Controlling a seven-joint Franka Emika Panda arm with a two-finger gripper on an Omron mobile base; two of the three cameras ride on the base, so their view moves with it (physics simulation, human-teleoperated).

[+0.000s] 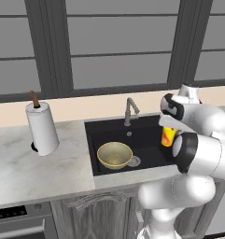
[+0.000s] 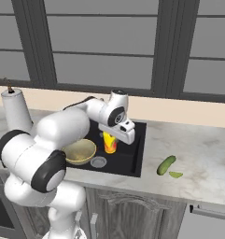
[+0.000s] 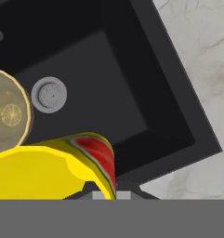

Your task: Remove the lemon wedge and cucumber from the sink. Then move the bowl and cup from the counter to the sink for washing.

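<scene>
The yellow cup (image 1: 167, 136) with red markings hangs over the right part of the black sink (image 1: 89, 140), and my gripper (image 1: 168, 130) is shut on it. In the hand view the cup (image 3: 53, 169) partly covers the fingertips. The tan bowl (image 1: 115, 154) rests inside the sink at its left, beside the silver drain (image 1: 134, 161). On the counter (image 2: 202, 158) to the right of the sink lie the dark green cucumber (image 2: 166, 165) and, just beside it, the tiny lemon wedge (image 2: 175, 174).
The grey faucet (image 1: 130, 110) stands at the back rim of the sink. A paper towel roll (image 1: 41, 128) stands on the counter at the left. A window wall runs behind. My own arm hides the sink's right edge in the left base view.
</scene>
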